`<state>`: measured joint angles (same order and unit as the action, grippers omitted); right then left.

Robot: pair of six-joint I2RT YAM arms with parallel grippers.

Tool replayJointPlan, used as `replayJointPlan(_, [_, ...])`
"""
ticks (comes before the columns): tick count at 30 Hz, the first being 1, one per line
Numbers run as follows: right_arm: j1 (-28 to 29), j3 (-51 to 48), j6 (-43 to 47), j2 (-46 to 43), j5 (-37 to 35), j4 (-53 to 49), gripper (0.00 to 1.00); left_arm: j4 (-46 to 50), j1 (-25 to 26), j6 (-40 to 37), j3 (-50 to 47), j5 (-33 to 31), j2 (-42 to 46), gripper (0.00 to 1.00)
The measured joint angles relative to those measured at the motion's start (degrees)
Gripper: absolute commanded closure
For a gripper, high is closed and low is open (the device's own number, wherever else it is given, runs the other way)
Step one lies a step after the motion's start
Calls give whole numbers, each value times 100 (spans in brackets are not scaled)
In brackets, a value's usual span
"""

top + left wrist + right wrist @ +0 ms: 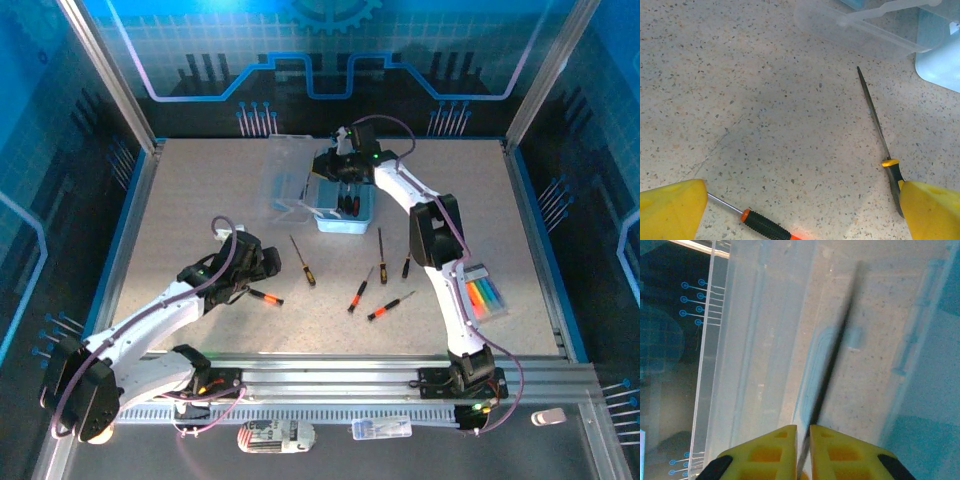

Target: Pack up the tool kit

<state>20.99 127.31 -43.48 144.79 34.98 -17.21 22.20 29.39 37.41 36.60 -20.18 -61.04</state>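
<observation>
We're loading drivers: above the open tool box [344, 227] our right gripper [803, 428] pinches a screwdriver [833, 354] by its shaft; next, release it squarely inside. On the near side of the box, our left gripper [800, 210] hangs spread over an orange-handled screwdriver [766, 227].

Bright bluish light; right-wrist view seemingly motion-blurred.

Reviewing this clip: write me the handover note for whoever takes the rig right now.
Left gripper: open, low over the table, beside an orange-handled screwdriver and a yellow-collared screwdriver.
Right gripper: above the open box, jaws closed around a dark screwdriver shaft.
Done: lid is open; some dark-handled tools seem to be inside the box.
Left: release this one into the box, gather the loose screwdrivers from the table, close the lid.
</observation>
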Motion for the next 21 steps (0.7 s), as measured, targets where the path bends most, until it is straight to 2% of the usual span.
replayJointPlan(12, [-4, 258, 221, 52, -4, -380, 77, -15, -4, 0, 160, 232, -280, 0])
replayJointPlan(16, [-11, -262, 284, -321, -44, -334, 75, -20, -4, -2, 256, 341, -365, 1])
replayJointPlan(21, [-57, -1447, 310, -1445, -155, 35, 70, 17, -2, 0, 380, 444, -501, 4])
